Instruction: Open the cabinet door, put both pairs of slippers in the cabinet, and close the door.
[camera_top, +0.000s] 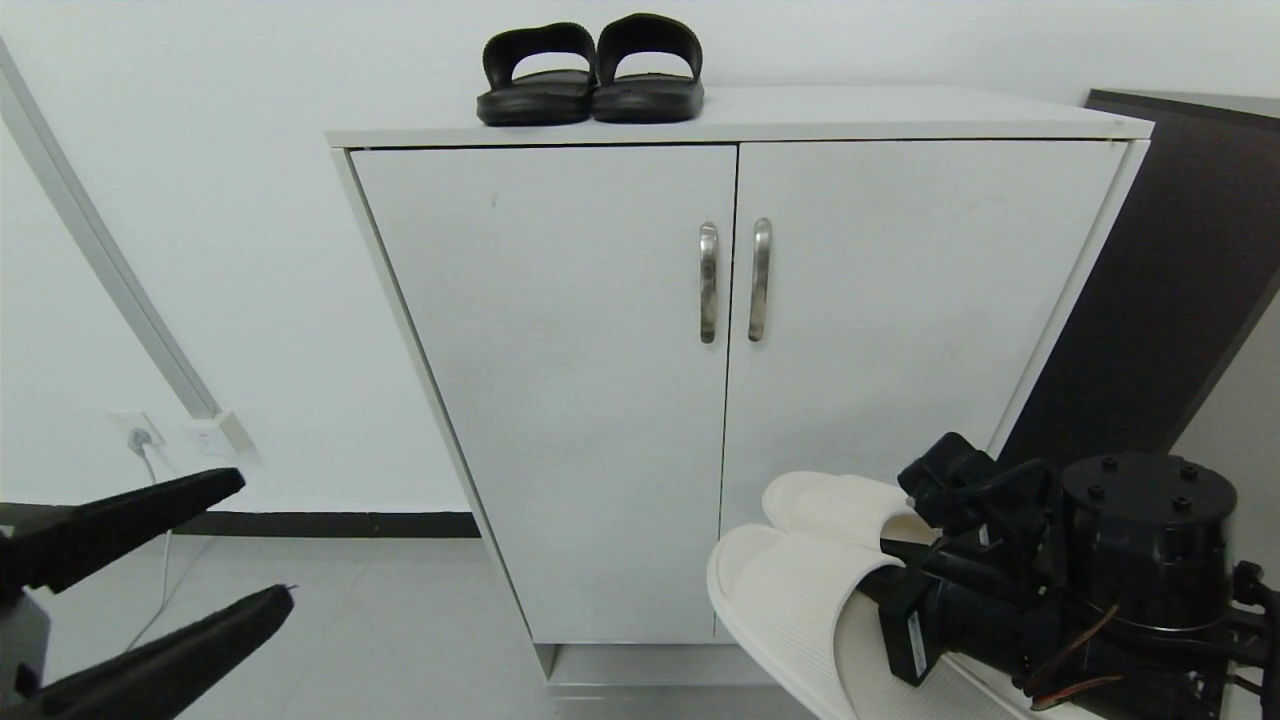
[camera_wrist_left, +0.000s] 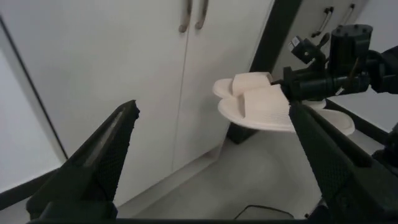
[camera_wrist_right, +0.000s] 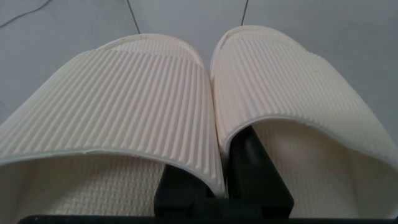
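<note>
— Cabinet door (camera_top: 545, 380) is shut; its upright handle (camera_top: 708, 282) sits above and right of the left gripper (camera_top: 265, 537), jaws spread, empty.
— And the right gripper (camera_top: 905, 600) clamps 2 white slippers (camera_top: 790, 600), so left looks freer.

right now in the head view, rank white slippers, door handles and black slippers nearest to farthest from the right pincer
1. white slippers, held in the right pincer, low right.
2. door handles, mid cabinet front.
3. black slippers, on the cabinet top.
</note>
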